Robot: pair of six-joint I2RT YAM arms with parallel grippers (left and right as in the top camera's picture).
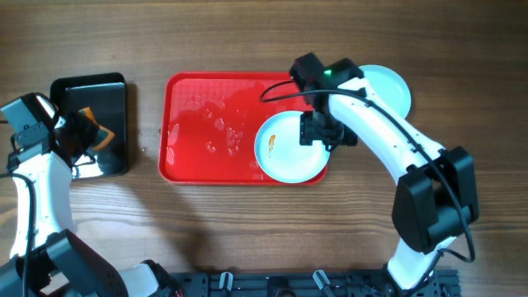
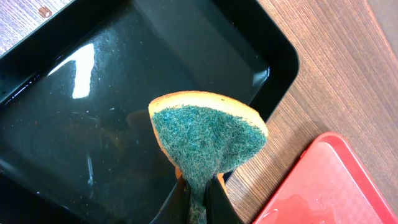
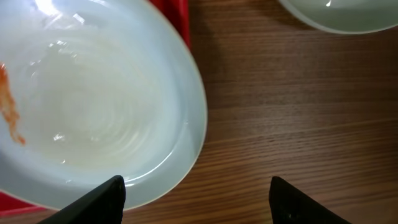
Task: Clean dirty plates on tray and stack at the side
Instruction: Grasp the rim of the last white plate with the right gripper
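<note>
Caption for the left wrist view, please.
Left fingers pinch a green-faced sponge above the black tray; red tray corner at lower right.

The left end effector (image 2: 198,202) pinches a sponge (image 2: 208,140). The right end effector (image 3: 196,196) hangs with its 2 fingers spread wide.

Overhead faces down; close wrist views share tray (image 1: 190,91).

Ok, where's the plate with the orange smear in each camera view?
Overhead: the smeared plate lies right of centre, on the right end of the red tray.
Left wrist: not in it; only a corner of the red tray shows at lower right.
Right wrist: it fills the left half, smear at the left edge.
Shared landmark: the red tray, also a sliver at top in the right wrist view.
</note>
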